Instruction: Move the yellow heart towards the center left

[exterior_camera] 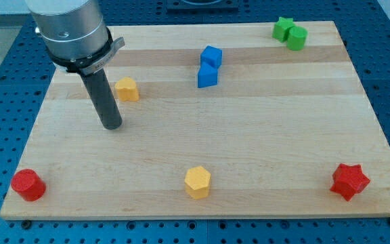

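Observation:
The yellow heart (126, 89) lies on the wooden board (249, 142) in the view's upper left. My tip (112, 127) rests on the board just below and slightly left of the heart, a small gap apart from it. The dark rod rises from the tip to the silver arm body at the view's top left.
A yellow hexagon (198, 182) sits at the bottom middle. Two blue blocks (209, 66) touch near the top middle. A green star (282, 28) and a green block (296, 37) sit at the top right. A red cylinder (28, 185) is at the bottom left, a red star (349, 181) at the bottom right.

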`<state>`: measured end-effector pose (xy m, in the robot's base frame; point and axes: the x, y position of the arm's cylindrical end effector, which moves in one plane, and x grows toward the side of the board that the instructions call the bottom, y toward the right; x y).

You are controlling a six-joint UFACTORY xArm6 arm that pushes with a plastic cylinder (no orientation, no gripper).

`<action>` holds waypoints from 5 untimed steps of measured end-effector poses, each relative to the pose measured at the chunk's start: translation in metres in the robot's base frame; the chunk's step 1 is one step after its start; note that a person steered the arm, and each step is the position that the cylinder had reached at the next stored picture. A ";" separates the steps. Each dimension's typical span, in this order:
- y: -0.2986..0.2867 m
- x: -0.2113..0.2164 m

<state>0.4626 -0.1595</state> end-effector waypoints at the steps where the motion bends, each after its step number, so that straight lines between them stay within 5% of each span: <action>1: 0.016 -0.034; 5: 0.041 -0.090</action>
<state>0.3725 -0.1184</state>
